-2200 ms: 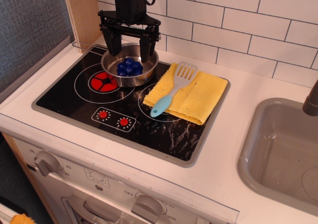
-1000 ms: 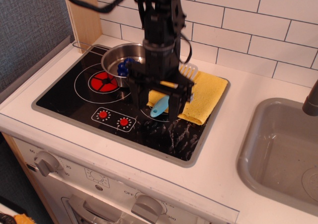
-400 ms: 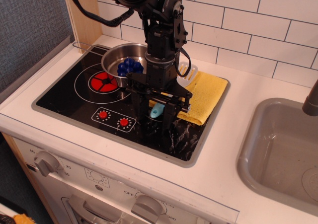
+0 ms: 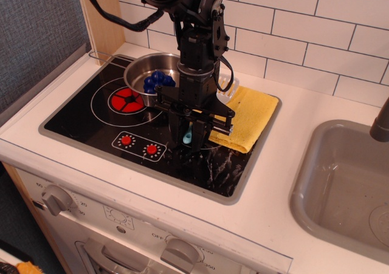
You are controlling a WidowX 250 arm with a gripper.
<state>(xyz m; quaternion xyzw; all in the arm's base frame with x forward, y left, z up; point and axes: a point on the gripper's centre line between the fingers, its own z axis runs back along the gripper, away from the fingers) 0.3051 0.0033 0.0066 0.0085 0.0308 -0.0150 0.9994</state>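
My gripper (image 4: 189, 141) is down at the front edge of the yellow cloth (image 4: 250, 112), on the black stove top (image 4: 85, 119). Its two fingers are shut on the light blue handle (image 4: 187, 138) of the spatula, which shows as a small strip between them. The spatula's pale slotted head (image 4: 229, 85) peeks out behind the arm, resting on the cloth. The arm hides the middle of the spatula. To the left behind the gripper stands a metal pot (image 4: 141, 75) with a blue object (image 4: 159, 79) inside.
A red burner mark (image 4: 127, 99) and two small red dials (image 4: 138, 145) are on the stove. A grey sink (image 4: 343, 189) lies to the right. Oven knobs (image 4: 56, 198) sit on the front panel. A white tiled wall runs behind, with a wooden post at the back left.
The gripper left the pot, crossed to the spatula handle, lowered over it with fingers wide, and has now narrowed its fingers onto the handle.
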